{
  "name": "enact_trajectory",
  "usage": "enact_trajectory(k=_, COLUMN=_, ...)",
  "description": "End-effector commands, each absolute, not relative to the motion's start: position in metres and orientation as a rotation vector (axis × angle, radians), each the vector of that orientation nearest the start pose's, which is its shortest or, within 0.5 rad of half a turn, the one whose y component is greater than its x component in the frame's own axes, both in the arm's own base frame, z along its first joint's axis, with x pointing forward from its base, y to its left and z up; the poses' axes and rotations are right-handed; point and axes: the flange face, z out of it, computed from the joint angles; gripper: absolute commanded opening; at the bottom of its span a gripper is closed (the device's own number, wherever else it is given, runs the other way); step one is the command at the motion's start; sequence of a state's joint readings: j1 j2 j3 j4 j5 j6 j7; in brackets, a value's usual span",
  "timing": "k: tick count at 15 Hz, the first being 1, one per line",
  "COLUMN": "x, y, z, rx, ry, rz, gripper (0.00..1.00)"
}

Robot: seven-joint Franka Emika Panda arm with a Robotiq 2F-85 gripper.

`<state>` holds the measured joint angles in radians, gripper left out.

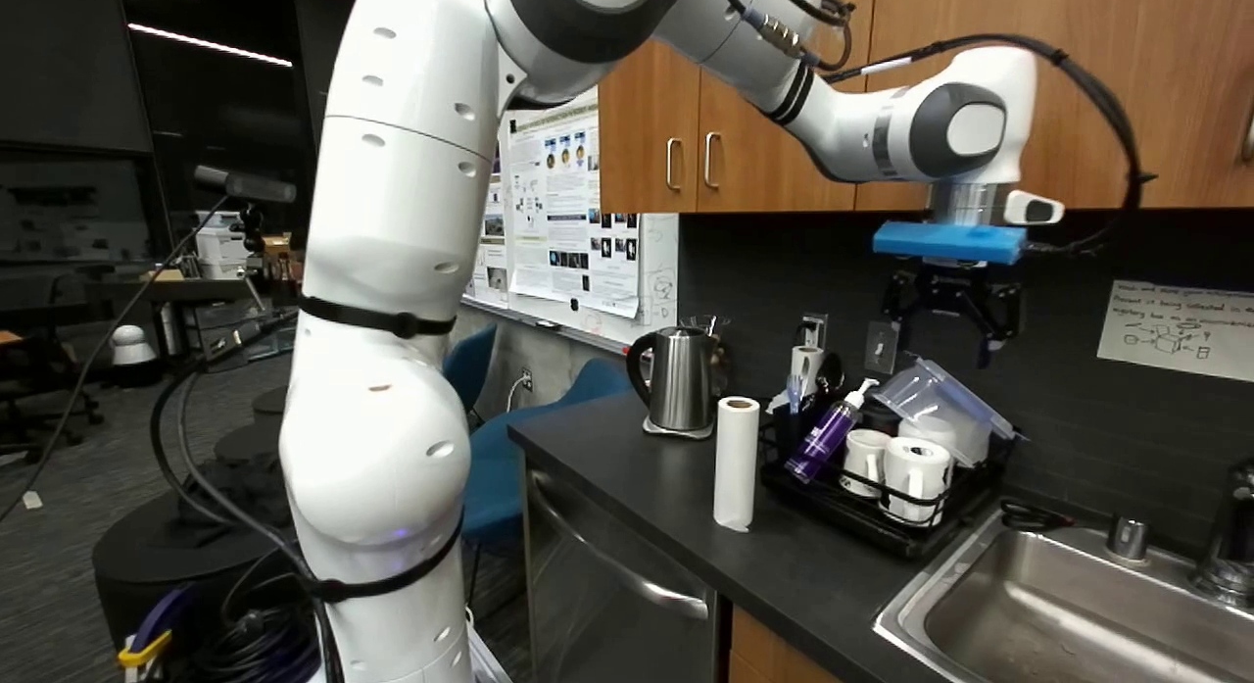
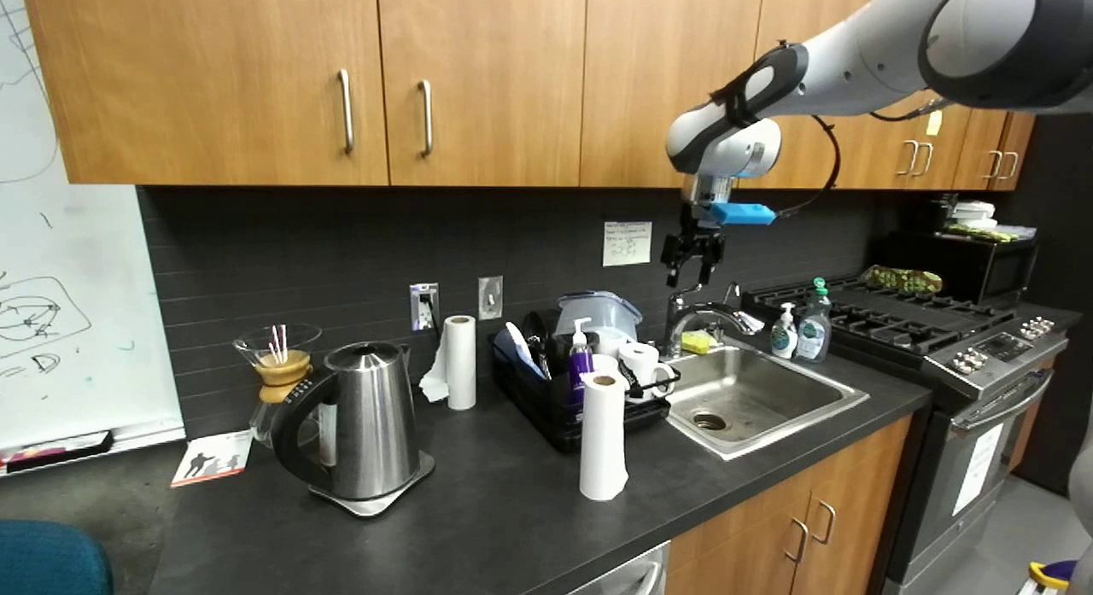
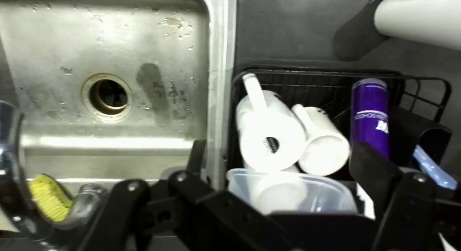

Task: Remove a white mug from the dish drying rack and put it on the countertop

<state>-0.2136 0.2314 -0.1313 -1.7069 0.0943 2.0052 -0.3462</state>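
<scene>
The gripper point(image 1: 943, 342) hangs above the drying rack point(image 2: 546, 420), its fingers spread wide with nothing between them. In the rack, lower than the fingertips, sit a larger white mug point(image 3: 272, 134) and, between it and the purple bottle point(image 3: 371, 117), a smaller white mug point(image 3: 322, 144). Both appear to stand bottom-up, handles facing away from the gripper; which one is wanted I cannot tell.

The step in hand looks like lining up for the pick. The plastic tub point(image 3: 327, 193) lies nearer the fingers than either mug, so it would be wise to move out past it before going down, lest a finger catch its edge. Then descend straight, one finger each side of a single mug; the gap between the pair looks tight. Squeeze gently, as smooth sides may slip, and lift well above the rack before heading to the countertop point(image 3: 288, 27) beyond it.
</scene>
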Motion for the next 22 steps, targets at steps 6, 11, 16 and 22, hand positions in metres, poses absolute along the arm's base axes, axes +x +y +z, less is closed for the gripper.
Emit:
enact_trajectory(k=6, x=0.637, y=-0.026, z=0.403, rx=-3.090, ry=-0.042, rz=0.007, gripper=1.00)
enact_trajectory(k=11, x=0.642, y=-0.039, z=0.367, rx=-3.172, ry=0.009, rz=0.060, gripper=1.00)
enact_trajectory(k=16, x=0.644, y=-0.071, z=0.350, rx=-3.244, ry=0.061, rz=0.101, gripper=1.00)
enact_trajectory(k=22, x=0.647, y=-0.082, z=0.337, rx=-3.302, ry=0.082, rz=0.116, gripper=1.00)
